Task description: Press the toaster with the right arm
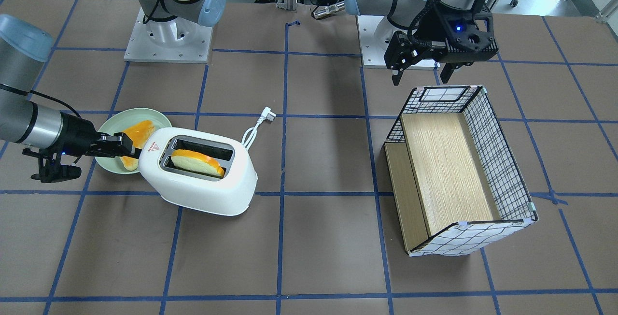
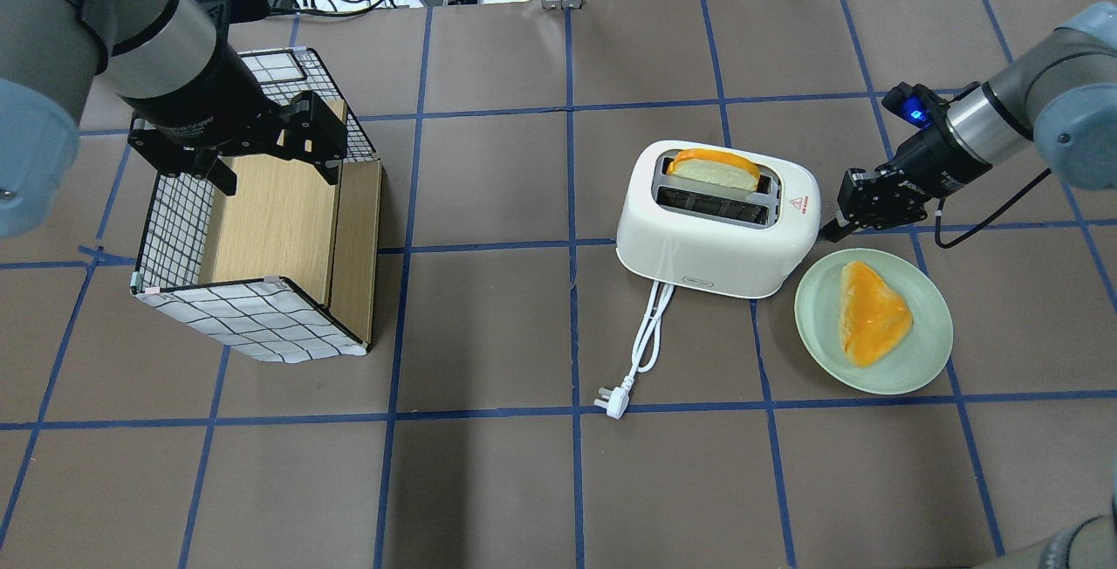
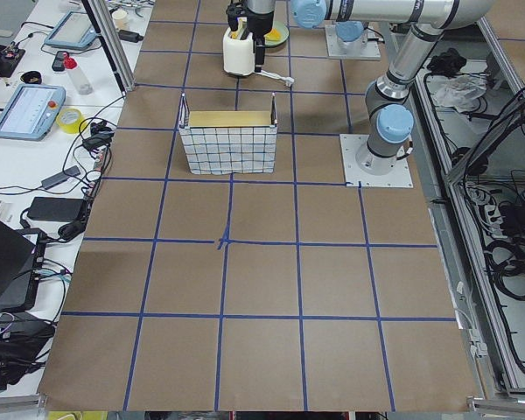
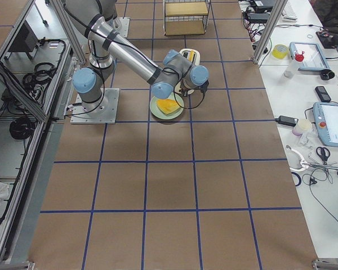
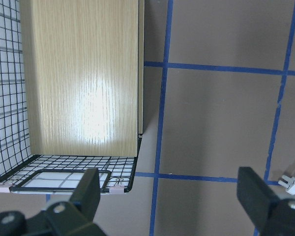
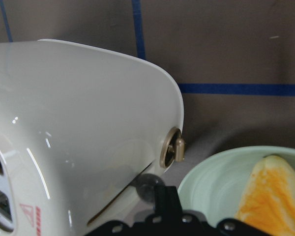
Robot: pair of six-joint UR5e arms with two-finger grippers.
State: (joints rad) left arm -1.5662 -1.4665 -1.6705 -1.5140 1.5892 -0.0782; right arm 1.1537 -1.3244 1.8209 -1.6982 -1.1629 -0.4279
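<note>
The white two-slot toaster (image 1: pixel 203 187) lies on the table with a slice of toast (image 1: pixel 197 160) standing in one slot; it also shows in the overhead view (image 2: pixel 711 242). My right gripper (image 1: pixel 126 144) is shut and its tips touch the toaster's end below the red triangle sticker (image 1: pixel 153 147). In the overhead view the right gripper (image 2: pixel 831 229) meets the toaster's right end. The right wrist view shows the closed fingertips (image 6: pixel 162 196) against the lever slot, beside a small round knob (image 6: pixel 174 147). My left gripper (image 1: pixel 419 74) is open and empty above the wire basket (image 1: pixel 504 160).
A pale green plate (image 2: pixel 929 329) with a second toast slice (image 2: pixel 868 311) sits just beside the toaster, under my right wrist. The toaster's white cord and plug (image 2: pixel 615 401) trail across the table. The basket (image 2: pixel 253 325) has a wooden insert and stands on my left side.
</note>
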